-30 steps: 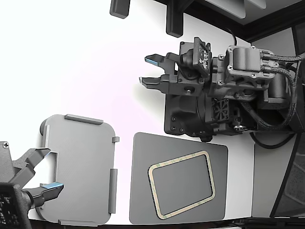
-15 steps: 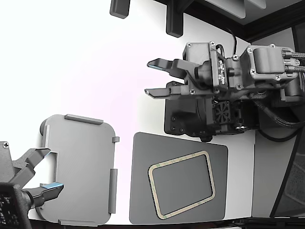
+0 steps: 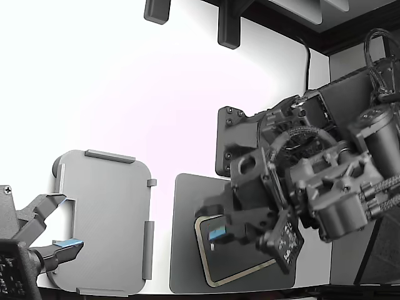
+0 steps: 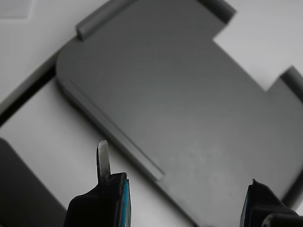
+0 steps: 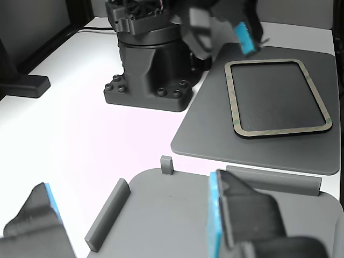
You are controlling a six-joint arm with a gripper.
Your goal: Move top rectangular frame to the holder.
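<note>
Cream-beige rectangular frame [image 3: 201, 250] is being left flat on the dark grey mat [image 3: 184, 212], apart from the holder [image 3: 103, 206], where the gripper [image 4: 180, 189] is being held spread and empty; its thin edge risks being missed or bent when pinched.

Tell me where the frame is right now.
The frame lies flat on the dark mat, toward the exterior view's lower right, right of the empty holder. The second arm's gripper hangs over its near-holder end.
</note>
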